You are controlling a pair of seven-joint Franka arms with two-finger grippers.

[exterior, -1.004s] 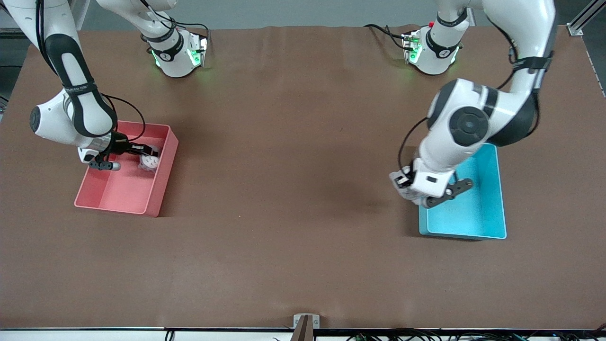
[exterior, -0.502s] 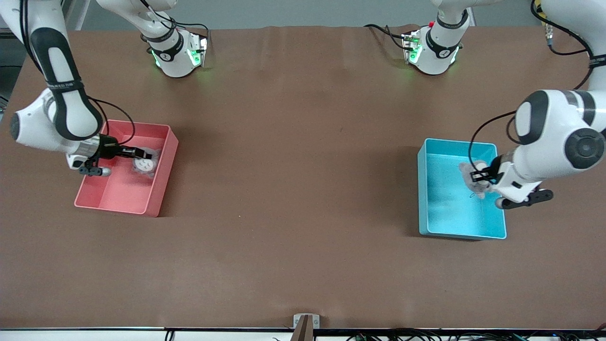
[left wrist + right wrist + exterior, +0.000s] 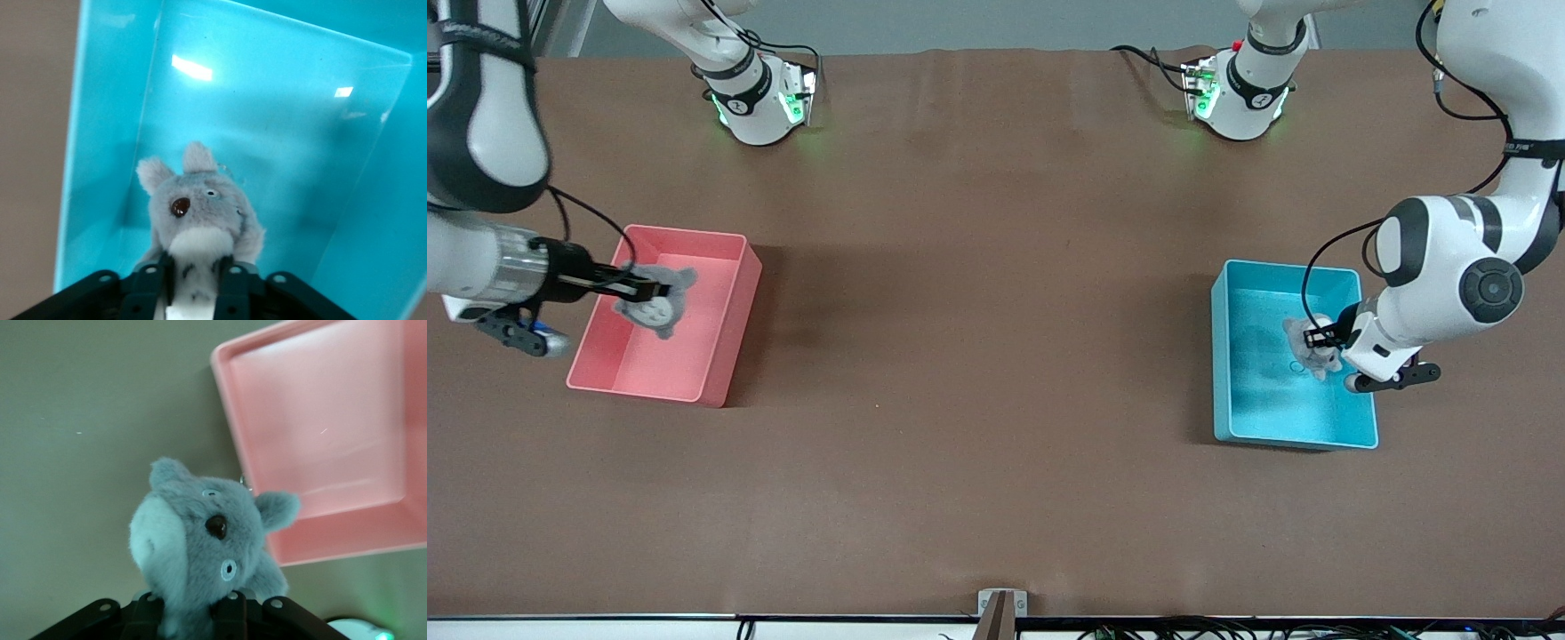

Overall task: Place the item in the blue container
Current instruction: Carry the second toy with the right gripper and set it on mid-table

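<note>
Over the past second the left arm has swung from the blue container's [image 3: 1294,427] wall nearest the table's middle to reach in across its wall at the left arm's end of the table, carrying a gray plush toy [image 3: 1307,347] with it. The left gripper [image 3: 1319,338] now sits low inside the bin, near that wall, its fingers [image 3: 230,283] flanking the toy's white belly in the left wrist view. They have begun to part, though whether they have let go cannot be told. The plush is inside the container, so the deposit looks nearly done; what remains is the release and a clean withdrawal.

The left arm is bent sharply, elbow high over the table edge just outside the bin, wrist angled down and inward.

At the right arm's end of the table, the right gripper [image 3: 649,290] stays clamped on a 2nd gray plush [image 3: 656,302] and has risen, holding it over the pink bin [image 3: 720,356], wrist pointing steeply down. The right wrist view shows this toy hanging partly outside the bin's corner. By the look of it, that item is next for the blue container.
</note>
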